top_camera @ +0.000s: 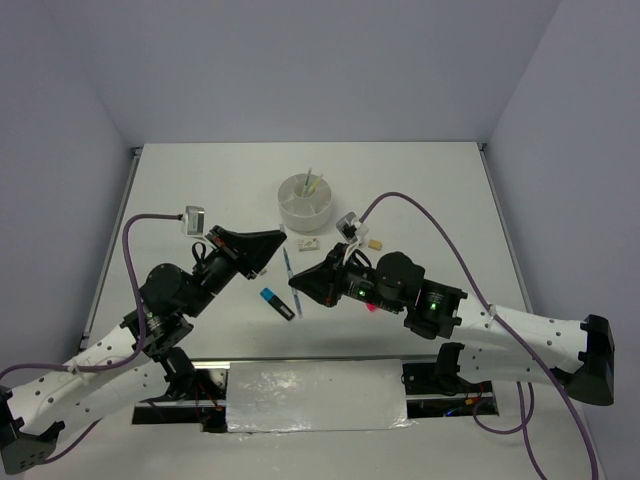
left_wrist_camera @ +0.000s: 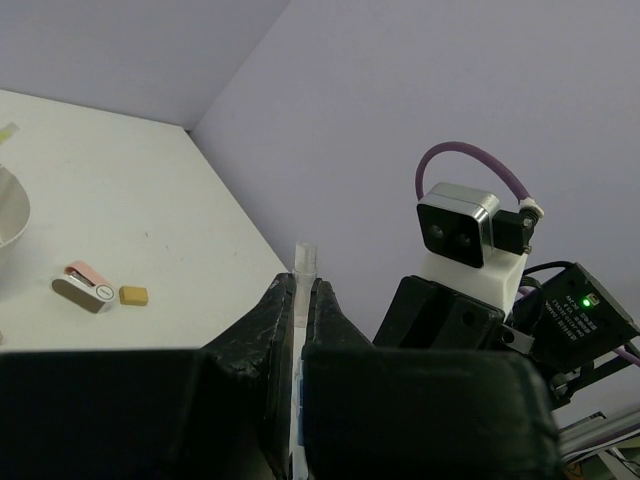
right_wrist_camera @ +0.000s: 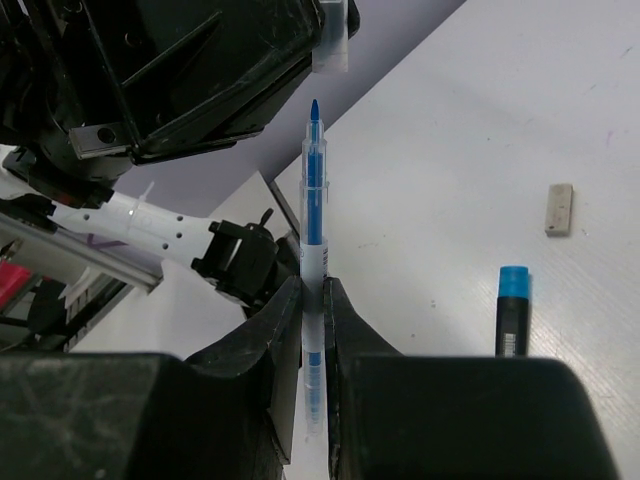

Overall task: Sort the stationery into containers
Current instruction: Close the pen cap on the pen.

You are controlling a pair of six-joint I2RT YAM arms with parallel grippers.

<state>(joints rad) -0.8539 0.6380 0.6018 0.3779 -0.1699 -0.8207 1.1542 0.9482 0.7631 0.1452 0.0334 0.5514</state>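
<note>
Gripping the light-blue pen [right_wrist_camera: 313, 200] between narrow jaws, right gripper [right_wrist_camera: 312, 300] faces left gripper [left_wrist_camera: 303, 297], pinched on a clear cap [left_wrist_camera: 305, 262]; pens already stand in the organiser cup [top_camera: 290, 215], blue highlighter [top_camera: 278, 303] and erasers [top_camera: 375, 241] lie unsorted on the table [top_camera: 200, 190]

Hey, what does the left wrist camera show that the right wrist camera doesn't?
Only the left wrist view: a pink-and-white piece lying on the table, the cup's rim, and the other arm's camera. Only the right wrist view: the blue-and-black highlighter and the light-blue pen, tip bare, clamped in the right fingers. Both: the white table and the clear cap pinched by the left fingers.
</note>
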